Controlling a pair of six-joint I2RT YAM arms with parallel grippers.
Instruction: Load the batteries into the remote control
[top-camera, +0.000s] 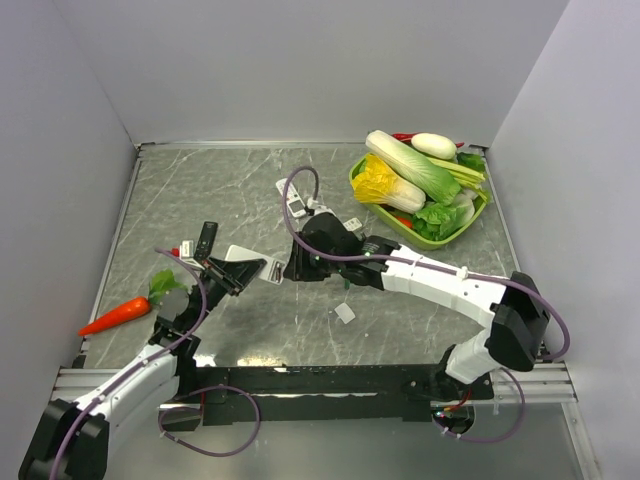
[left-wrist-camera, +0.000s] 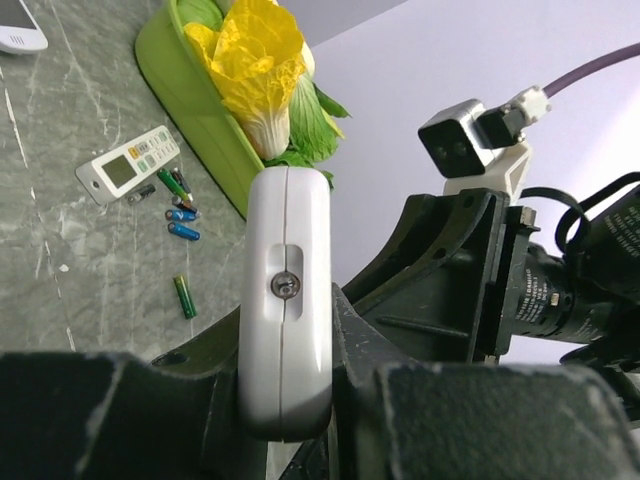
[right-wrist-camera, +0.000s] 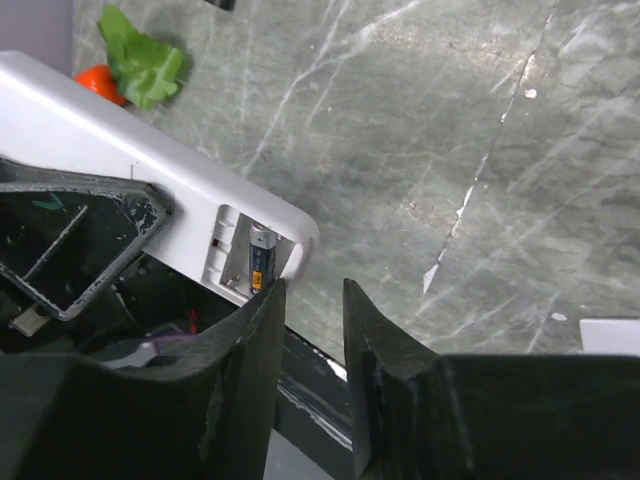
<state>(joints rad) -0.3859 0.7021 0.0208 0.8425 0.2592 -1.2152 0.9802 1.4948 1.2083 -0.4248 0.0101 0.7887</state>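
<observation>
White remote (right-wrist-camera: 150, 170), compartment (right-wrist-camera: 228, 250) open, one dark battery (right-wrist-camera: 259, 262) inside (orange-tipped)

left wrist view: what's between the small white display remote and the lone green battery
Small loose blue and dark batteries, shown in the left wrist view.

Top view: fixed high, behind arm bases at near edge, tilted down and forward; takes in whole surface (top-camera: 200, 190), side and far walls.

Left wrist view: tight behind left hand (left-wrist-camera: 285, 395), looking along white remote (left-wrist-camera: 288, 280) toward far right; green basket (left-wrist-camera: 195, 110) and loose batteries (left-wrist-camera: 182, 213) small in distance.

Right wrist view: close over right hand (right-wrist-camera: 312, 305), facing down and left; carrot (right-wrist-camera: 97, 82) in frame corner.

Shared: white remote in all three; green basket in top and left wrist; carrot in top and right wrist.
</observation>
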